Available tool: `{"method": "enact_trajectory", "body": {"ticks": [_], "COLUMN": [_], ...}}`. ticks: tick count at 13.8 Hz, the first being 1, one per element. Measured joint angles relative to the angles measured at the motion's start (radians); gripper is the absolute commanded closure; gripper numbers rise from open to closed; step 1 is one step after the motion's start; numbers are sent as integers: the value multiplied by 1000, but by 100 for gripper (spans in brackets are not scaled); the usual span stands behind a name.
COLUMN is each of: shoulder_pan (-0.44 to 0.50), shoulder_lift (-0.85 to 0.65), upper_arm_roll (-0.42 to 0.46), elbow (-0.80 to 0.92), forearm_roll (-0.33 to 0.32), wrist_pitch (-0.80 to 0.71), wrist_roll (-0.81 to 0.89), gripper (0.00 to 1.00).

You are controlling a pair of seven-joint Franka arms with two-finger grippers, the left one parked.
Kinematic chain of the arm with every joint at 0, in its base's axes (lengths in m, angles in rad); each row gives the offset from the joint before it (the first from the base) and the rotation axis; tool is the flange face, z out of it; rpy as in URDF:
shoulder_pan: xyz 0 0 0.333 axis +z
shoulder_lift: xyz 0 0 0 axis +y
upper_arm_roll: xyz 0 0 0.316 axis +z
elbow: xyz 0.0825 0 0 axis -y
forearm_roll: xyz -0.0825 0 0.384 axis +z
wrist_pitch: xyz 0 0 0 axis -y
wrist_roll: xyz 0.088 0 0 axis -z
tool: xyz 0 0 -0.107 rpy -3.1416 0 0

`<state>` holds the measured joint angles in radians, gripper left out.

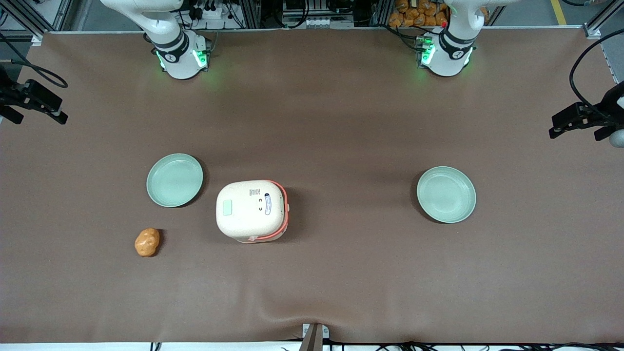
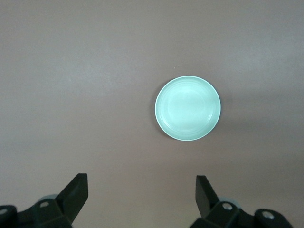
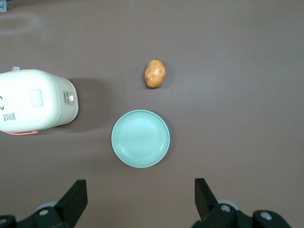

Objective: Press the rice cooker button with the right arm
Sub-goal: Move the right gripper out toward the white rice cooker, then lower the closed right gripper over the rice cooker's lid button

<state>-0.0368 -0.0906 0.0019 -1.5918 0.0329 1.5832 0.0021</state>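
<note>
Gripper (image 3: 138, 202) hangs high with fingers spread, nothing held. Plate (image 3: 140, 138) lies directly beneath it; rice cooker (image 3: 34, 100) sits well off sideways. Risk: descending without traversing misses the button.

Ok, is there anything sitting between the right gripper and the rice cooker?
Nothing visible blocks it. The gripper hangs open above a green plate, and the rice cooker stands beside that plate with bare table between them. The potato lies off that line.
</note>
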Motion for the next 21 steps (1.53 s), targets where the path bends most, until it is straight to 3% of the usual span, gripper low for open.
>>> {"method": "enact_trajectory", "body": {"ticks": [8, 11, 17, 21], "shoulder_pan": [8, 66, 238, 321], "shoulder_lift": [21, 55, 132, 206], "upper_arm_roll": [9, 16, 24, 25], "elbow": [-2, -2, -2, -3], "forearm_roll": [5, 7, 7, 6], "wrist_pitch": [-1, 25, 115, 203], "wrist_roll": [-2, 12, 163, 243], "gripper": [0, 1, 100, 100]}}
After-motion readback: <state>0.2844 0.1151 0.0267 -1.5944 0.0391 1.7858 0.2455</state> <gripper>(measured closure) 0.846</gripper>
